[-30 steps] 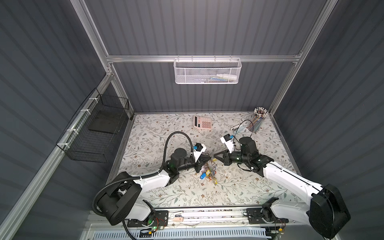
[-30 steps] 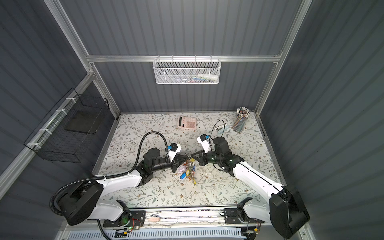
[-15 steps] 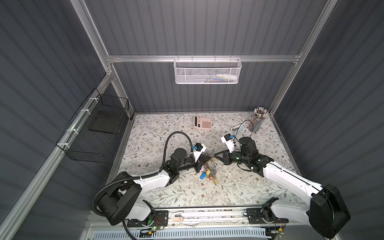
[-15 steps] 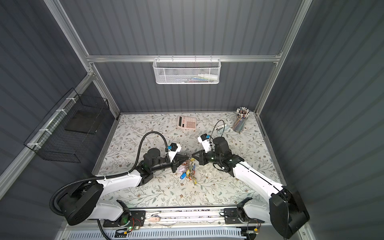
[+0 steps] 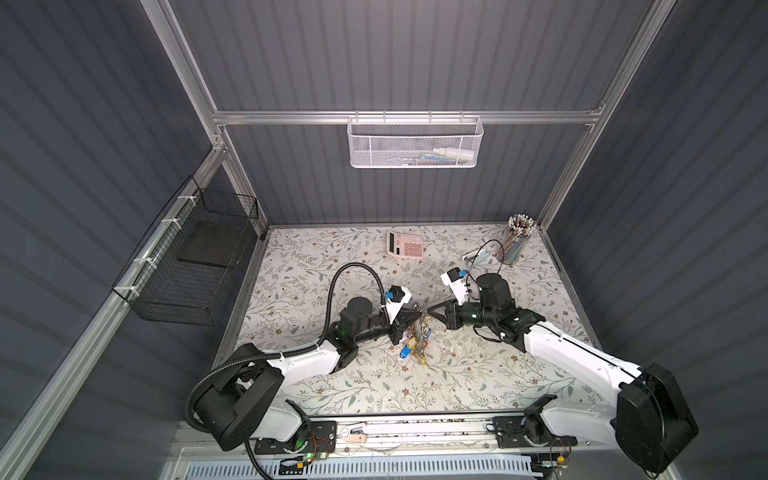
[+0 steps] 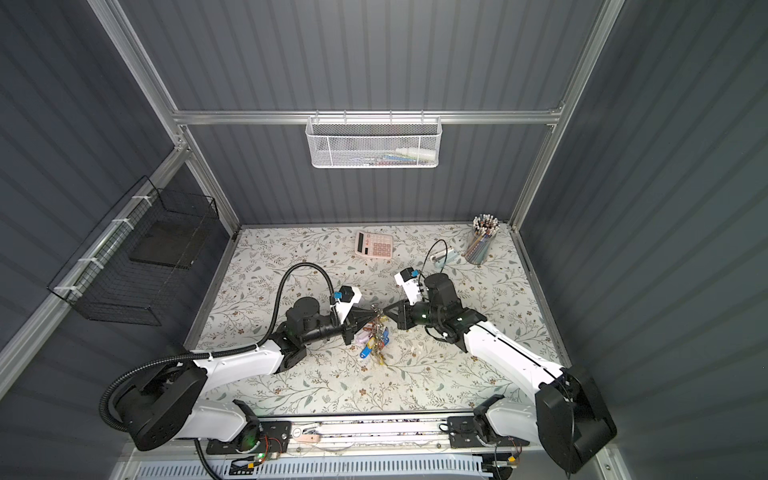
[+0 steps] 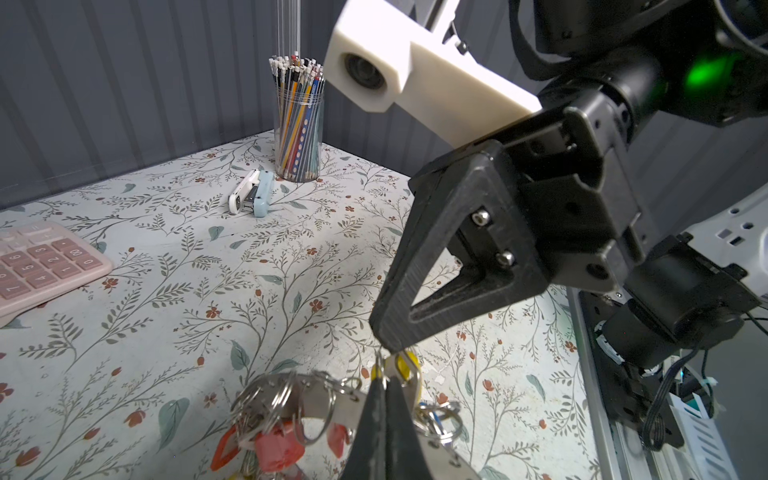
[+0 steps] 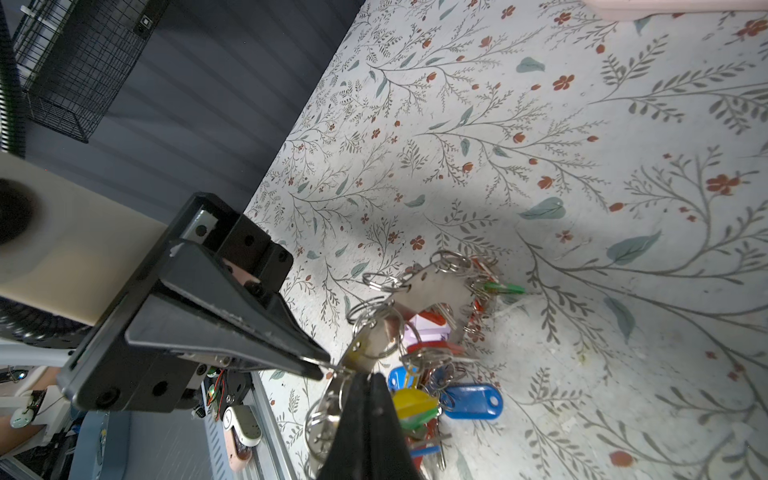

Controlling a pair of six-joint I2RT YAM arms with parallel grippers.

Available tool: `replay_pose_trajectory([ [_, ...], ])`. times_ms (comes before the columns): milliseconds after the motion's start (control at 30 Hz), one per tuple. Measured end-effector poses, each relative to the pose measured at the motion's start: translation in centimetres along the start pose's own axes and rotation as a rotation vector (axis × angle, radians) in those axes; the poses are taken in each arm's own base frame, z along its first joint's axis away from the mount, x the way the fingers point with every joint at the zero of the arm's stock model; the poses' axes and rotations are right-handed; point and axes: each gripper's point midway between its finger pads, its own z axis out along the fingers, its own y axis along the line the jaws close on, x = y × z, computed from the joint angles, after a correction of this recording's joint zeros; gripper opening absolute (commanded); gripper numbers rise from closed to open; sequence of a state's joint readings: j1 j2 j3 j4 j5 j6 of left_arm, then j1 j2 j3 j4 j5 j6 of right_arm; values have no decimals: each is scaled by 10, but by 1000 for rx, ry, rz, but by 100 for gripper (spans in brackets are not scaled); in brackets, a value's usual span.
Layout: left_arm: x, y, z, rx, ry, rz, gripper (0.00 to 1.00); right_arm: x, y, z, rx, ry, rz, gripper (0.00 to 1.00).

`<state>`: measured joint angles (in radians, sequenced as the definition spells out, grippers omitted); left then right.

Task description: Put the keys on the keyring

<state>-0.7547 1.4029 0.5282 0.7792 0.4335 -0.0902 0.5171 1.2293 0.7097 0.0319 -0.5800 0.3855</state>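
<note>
right wrist view, flat silver keyring (image 8: 436, 286), oblong blue plastic tag (image 8: 471, 401)

The left arm (image 5: 299, 361) and right arm (image 5: 577, 353) are white with black joints. A ribbed black hose (image 5: 354, 264) leaves the left; the right gripper (image 7: 386, 343) is black.

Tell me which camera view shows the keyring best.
The right wrist view: the keyring shows its flat silver band and split rings plainly. The left wrist view has it cropped, partly behind the left gripper. In both top views it is a small cluster.
</note>
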Motion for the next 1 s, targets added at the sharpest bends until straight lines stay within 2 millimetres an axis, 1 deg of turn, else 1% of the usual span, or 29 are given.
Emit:
replay_pose_trajectory([
  [133, -3, 1, -1, -12, -22, 0, 0, -3, 3, -1, -7, -4, -5, 0],
  [300, -12, 0, -2, -15, -68, -13, 0, -9, 8, -7, -24, -24, -25, 0],
  [533, -34, -4, -4, -9, -156, -9, 0, -24, 20, -19, -93, -65, -77, 0],
  [833, -57, -6, -7, -5, -226, 21, 0, -44, 39, -37, -137, -122, -198, 0],
  [1000, -78, -8, -6, 2, -267, 42, 0, -61, 52, -44, -158, -157, -259, 0],
])
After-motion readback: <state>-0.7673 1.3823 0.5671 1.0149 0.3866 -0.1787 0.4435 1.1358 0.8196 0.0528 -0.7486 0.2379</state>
